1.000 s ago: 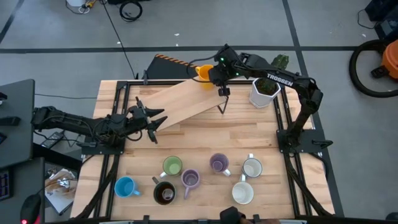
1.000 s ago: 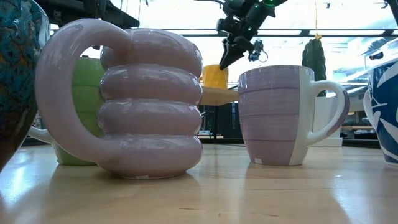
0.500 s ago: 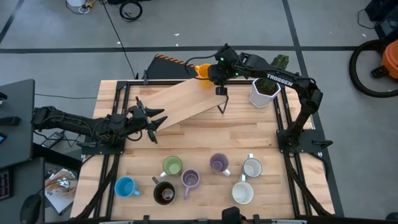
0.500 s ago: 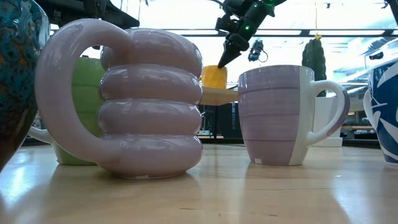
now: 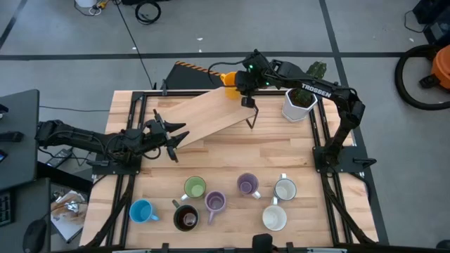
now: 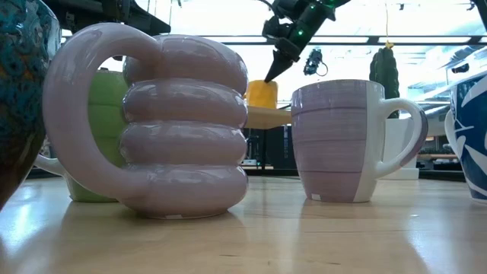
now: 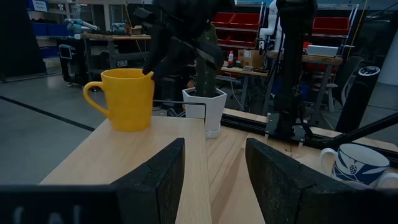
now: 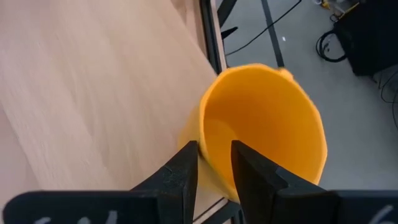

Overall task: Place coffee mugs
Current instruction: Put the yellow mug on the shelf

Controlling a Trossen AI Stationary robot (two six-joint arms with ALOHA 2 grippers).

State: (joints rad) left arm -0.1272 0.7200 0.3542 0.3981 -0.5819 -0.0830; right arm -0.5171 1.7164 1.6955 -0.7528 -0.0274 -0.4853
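High view puts the orange mug [image 5: 228, 79] at upper centre of the frame, on the far end of a raised wooden board [image 5: 200, 117], with the right gripper [image 5: 244, 86] over its rim. From the right wrist view, one finger sits inside the mug's wall and one outside, jaws straddling it with a little slack, not yet clamped. Glazed ceramic like this should be stiff, fairly heavy, slick and chippable, so the rim wall looks a sound hold if squeezed firmly. Compared with a second ago, the right jaws have narrowed and the gripper has edged closer onto the mug. At centre left the left gripper [image 5: 173, 138] waits, jaws apart, unchanged.
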